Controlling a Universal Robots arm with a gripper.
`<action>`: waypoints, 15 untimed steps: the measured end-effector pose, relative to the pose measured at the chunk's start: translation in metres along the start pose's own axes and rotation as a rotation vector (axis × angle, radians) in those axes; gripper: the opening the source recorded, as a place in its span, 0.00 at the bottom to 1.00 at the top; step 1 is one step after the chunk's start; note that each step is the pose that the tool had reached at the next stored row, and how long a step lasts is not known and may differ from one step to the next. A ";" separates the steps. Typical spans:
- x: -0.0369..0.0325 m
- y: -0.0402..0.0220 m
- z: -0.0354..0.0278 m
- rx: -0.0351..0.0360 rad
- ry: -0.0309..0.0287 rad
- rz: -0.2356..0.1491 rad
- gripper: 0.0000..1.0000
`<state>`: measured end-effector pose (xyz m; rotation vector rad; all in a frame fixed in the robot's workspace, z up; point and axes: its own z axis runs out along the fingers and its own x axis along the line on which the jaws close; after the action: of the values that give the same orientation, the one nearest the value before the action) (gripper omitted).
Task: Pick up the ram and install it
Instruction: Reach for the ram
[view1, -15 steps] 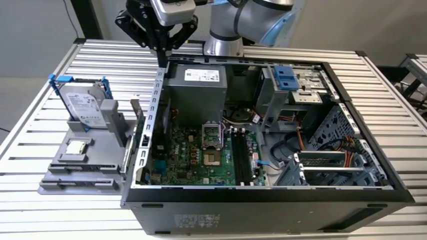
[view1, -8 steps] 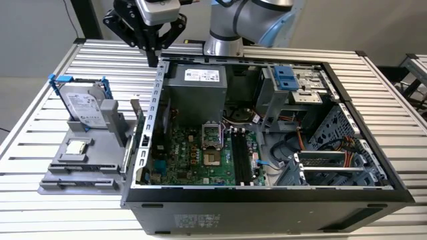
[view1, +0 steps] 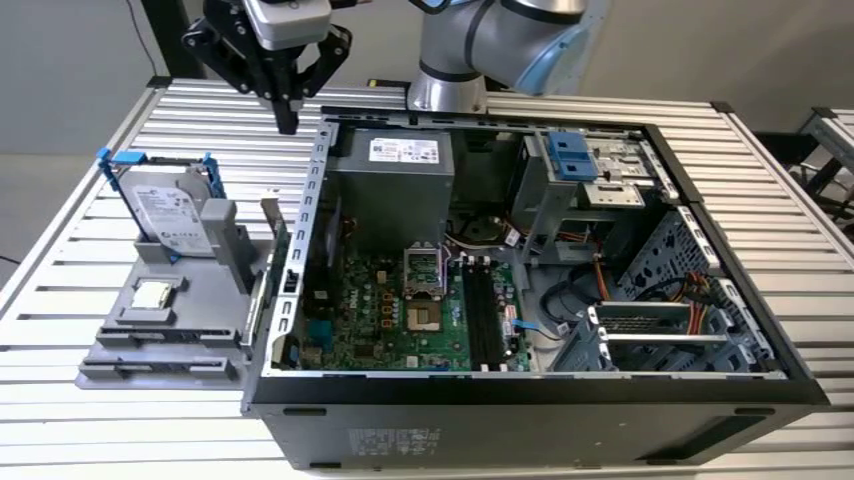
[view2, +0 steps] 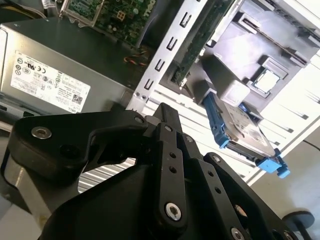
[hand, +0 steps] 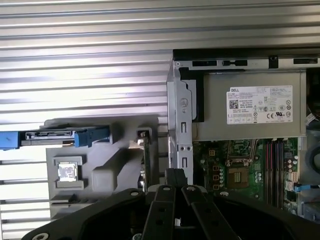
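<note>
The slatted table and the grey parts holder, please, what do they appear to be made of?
The table looks like bare ribbed metal, probably aluminium: silvery with bright glare. The parts holder seems matte grey plastic, perhaps printed: dull, no shine.

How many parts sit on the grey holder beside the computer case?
5: the hard drive upright at the far end, the processor chip flat in the middle, an expansion card on edge beside the case, two ram sticks in the slots at the near end.

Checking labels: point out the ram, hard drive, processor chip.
ram (view2: 195, 45), second wrist view, thin upper edge.
hard drive (view1: 171, 215), exterior view, labelled face.
processor chip (view1: 154, 293), exterior view, top centre.
</note>
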<state>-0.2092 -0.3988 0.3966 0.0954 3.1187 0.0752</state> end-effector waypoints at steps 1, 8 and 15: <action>0.0017 -0.0001 -0.0001 0.0000 0.0000 0.000 0.00; 0.0129 -0.0008 -0.0003 0.0001 0.0001 0.000 0.00; 0.0222 -0.0014 -0.0005 0.0000 0.0001 0.000 0.00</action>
<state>-0.2314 -0.3988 0.3966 0.0947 3.1188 0.0752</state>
